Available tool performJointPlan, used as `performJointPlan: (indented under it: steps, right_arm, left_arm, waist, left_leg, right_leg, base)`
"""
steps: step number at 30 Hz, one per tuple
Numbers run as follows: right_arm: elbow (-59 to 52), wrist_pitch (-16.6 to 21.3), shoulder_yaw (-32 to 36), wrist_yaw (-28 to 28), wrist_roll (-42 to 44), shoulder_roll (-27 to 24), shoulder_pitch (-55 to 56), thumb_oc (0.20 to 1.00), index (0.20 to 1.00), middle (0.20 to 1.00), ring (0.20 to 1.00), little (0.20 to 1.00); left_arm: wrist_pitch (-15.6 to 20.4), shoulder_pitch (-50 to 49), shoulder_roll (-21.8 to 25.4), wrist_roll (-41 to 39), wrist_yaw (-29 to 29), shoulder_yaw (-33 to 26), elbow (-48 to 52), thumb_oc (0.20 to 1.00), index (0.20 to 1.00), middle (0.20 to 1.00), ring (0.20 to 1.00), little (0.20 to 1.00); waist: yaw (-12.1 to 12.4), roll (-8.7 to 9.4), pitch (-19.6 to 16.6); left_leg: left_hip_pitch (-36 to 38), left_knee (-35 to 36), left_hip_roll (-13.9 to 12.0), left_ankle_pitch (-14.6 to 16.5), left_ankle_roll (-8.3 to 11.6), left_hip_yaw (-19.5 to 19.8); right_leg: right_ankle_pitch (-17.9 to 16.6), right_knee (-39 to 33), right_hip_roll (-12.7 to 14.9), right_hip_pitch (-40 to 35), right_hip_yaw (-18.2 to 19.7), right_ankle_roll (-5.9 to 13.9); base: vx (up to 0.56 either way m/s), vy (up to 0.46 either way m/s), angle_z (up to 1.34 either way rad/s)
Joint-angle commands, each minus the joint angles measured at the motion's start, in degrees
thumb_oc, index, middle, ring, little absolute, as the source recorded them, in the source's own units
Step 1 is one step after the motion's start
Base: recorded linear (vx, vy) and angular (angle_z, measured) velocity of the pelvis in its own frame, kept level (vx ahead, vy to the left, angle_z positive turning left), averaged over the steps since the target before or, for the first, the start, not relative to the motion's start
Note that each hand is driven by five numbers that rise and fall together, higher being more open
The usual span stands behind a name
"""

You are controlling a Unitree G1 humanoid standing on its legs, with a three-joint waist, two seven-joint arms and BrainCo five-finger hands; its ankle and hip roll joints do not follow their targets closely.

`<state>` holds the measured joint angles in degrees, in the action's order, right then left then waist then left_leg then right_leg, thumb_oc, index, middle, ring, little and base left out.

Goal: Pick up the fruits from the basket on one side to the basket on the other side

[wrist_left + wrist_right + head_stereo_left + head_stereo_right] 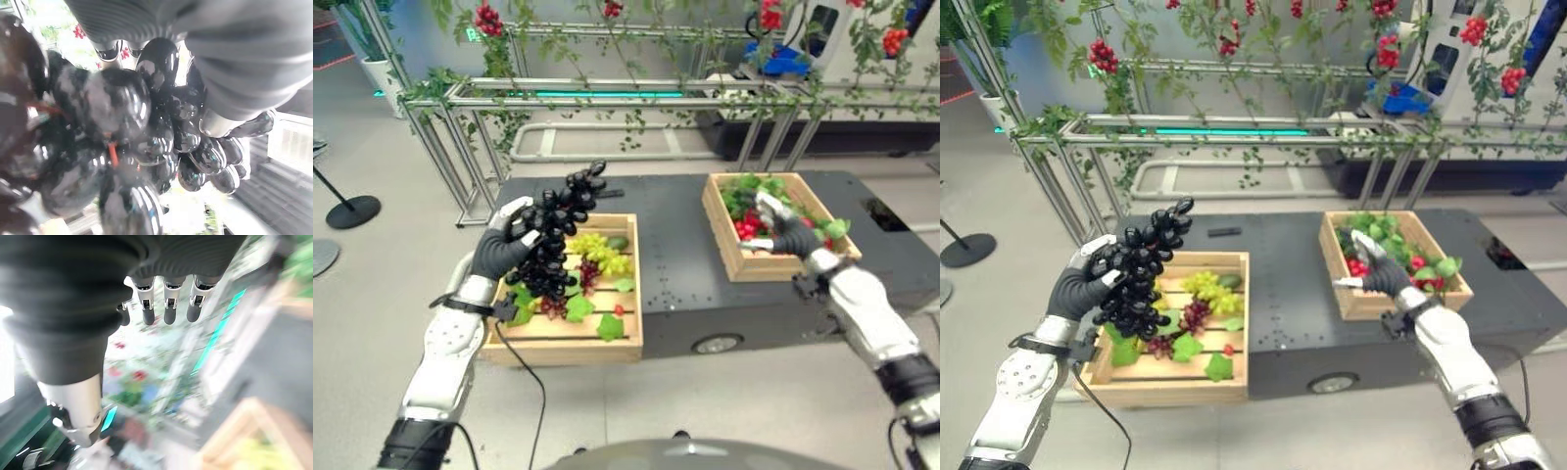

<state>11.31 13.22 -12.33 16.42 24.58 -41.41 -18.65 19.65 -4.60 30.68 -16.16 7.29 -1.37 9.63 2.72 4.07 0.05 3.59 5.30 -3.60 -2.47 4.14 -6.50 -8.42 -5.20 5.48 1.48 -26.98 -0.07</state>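
Note:
My left hand (pixel 499 250) is shut on a bunch of black grapes (pixel 553 240), held up above the left wooden basket (pixel 563 343). The glossy black grapes (pixel 132 142) hang right against the hand in the left wrist view. In that basket lie green grapes (pixel 602 253), a dark red bunch (pixel 588 271) and green leaves. My right hand (pixel 781 230) hovers open over the right wooden basket (pixel 744 259), which holds red fruit (pixel 746 227) and leaves. Its straight fingers (pixel 166 308) hold nothing.
Both baskets sit on a low dark platform (pixel 675 255). Behind it runs a metal frame (pixel 607 93) hung with vines and red berries. A black stand base (pixel 352 211) is on the floor at the far left.

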Motion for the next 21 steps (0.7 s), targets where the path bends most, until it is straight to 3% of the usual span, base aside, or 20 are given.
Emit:
performJointPlan:
  steps: [1, 12, 21]
  right_arm:
    - [0.34, 0.97, -4.20, 1.49, 7.02, 0.68, -8.37, 1.000, 1.000, 1.000, 1.000, 1.000]
    - [2.81, -3.35, -21.15, 8.27, 9.29, 4.57, -24.98, 1.000, 1.000, 1.000, 1.000, 1.000]
    - [5.77, -3.90, -27.17, 9.02, 5.11, 10.86, -30.50, 1.000, 1.000, 1.000, 1.000, 1.000]
  left_arm:
    - [3.79, 3.31, 2.76, -7.59, 3.29, 0.25, 5.54, 0.200, 0.200, 0.200, 0.200, 0.200]
    - [2.93, 6.69, 3.33, -10.56, 5.86, 4.03, 6.23, 0.200, 0.200, 0.200, 0.200, 0.200]
    - [2.30, 10.21, 3.44, -11.76, 6.39, 5.89, 5.68, 0.200, 0.200, 0.200, 0.200, 0.200]
  waist:
    - [1.16, 0.68, -2.22]
    - [2.22, 1.04, -3.35]
    - [2.45, 0.49, -3.72]
  left_leg:
    - [0.20, -1.15, 5.06, 3.42, -2.72, -1.49]
    - [1.40, -1.43, 5.23, 3.78, -2.88, -1.58]
    - [1.72, -1.45, 5.26, 3.64, -2.84, -1.44]
  right_leg:
    - [4.35, 1.04, 2.13, -5.14, -2.36, 7.76]
    - [4.72, 1.30, 2.18, -6.20, -2.42, 7.55]
    - [4.61, 1.19, 2.42, -6.64, -2.39, 7.39]
  base:
    - [0.03, 0.005, 0.15]
    - [0.01, -0.001, 0.02]
    - [0.00, 0.000, 0.00]
